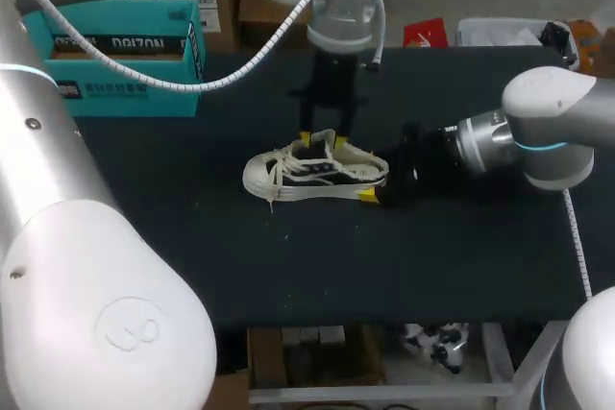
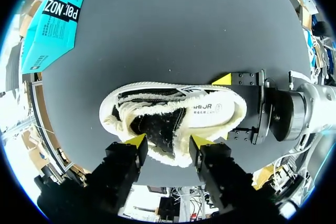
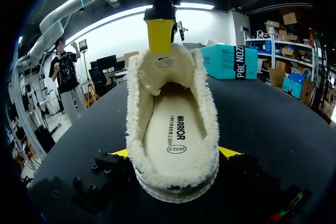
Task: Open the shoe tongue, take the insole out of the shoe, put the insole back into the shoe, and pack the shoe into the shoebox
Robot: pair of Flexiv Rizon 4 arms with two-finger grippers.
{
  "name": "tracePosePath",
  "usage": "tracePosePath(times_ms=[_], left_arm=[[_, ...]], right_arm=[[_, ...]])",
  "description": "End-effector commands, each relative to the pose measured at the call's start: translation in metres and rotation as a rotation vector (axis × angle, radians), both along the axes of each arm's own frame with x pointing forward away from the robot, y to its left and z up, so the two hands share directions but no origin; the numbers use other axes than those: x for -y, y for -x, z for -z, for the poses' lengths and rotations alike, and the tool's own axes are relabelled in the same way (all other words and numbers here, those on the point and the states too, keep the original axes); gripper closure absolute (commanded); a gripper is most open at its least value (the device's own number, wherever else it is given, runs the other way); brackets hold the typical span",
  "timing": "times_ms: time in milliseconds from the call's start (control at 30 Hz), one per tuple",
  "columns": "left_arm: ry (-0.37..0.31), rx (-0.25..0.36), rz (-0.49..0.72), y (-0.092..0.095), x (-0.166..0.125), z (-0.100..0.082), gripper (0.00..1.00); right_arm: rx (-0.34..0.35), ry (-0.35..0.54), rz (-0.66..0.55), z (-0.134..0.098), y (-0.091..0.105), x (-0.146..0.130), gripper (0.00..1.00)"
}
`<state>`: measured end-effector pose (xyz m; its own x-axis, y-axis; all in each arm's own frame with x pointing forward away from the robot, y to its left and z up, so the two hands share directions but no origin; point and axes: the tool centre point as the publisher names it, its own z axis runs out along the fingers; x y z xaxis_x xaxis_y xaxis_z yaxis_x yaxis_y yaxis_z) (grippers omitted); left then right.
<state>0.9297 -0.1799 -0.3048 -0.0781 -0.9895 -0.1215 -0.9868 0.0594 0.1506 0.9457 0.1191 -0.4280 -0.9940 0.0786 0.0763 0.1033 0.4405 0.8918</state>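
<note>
Clamps the shoe (image 1: 312,175) at its heel from both sides with the right gripper (image 3: 176,152). Hangs the left gripper (image 2: 168,141) over the shoe's opening, fingers half open astride the raised tongue (image 3: 165,69), not pinching it. Inside the shoe, lying flat: the insole (image 3: 176,129). Well apart from the shoe: the shoebox (image 1: 125,55), contents hidden.

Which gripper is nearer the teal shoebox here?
Left. The left gripper hangs over the tongue of the shoe, mid-shoe, on the side toward the shoebox. The right gripper clasps the heel end, farther from the box.
</note>
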Motion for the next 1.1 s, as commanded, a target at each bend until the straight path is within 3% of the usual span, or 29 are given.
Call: tracePosePath(times_ms=[33, 133, 167, 233, 267, 500, 700, 933, 1100], left_arm=[[-0.078, -0.003, 0.003, -0.001, 0.003, 0.004, 0.55], [-0.097, 0.003, 0.001, 0.001, 0.000, 0.007, 0.58], [-0.097, 0.005, -0.002, 0.001, -0.001, 0.008, 0.66], [-0.094, 0.005, -0.008, 0.000, -0.003, 0.007, 0.98], [-0.088, 0.006, -0.014, 0.000, -0.005, 0.007, 1.00], [-0.020, 0.029, -0.035, 0.002, -0.018, 0.001, 1.00], [0.150, 0.058, -0.044, 0.006, -0.046, -0.007, 1.00], [0.360, 0.030, -0.033, 0.000, -0.081, -0.005, 1.00], [0.424, 0.016, -0.006, -0.004, -0.094, 0.003, 1.00]], right_arm=[[0.001, -0.002, 0.001, 0.004, -0.001, 0.001, 1.00], [0.001, -0.002, 0.001, 0.004, -0.001, 0.001, 1.00], [0.001, -0.002, 0.001, 0.004, -0.001, 0.001, 1.00], [0.001, -0.002, 0.001, 0.004, -0.001, 0.001, 1.00], [0.001, -0.002, 0.001, 0.004, -0.001, 0.001, 1.00], [0.001, -0.002, 0.001, 0.004, -0.001, 0.001, 1.00], [0.001, -0.002, 0.001, 0.004, -0.001, 0.001, 1.00], [0.001, -0.002, 0.001, 0.004, -0.001, 0.001, 1.00], [0.001, -0.002, 0.001, 0.004, -0.001, 0.001, 1.00]])
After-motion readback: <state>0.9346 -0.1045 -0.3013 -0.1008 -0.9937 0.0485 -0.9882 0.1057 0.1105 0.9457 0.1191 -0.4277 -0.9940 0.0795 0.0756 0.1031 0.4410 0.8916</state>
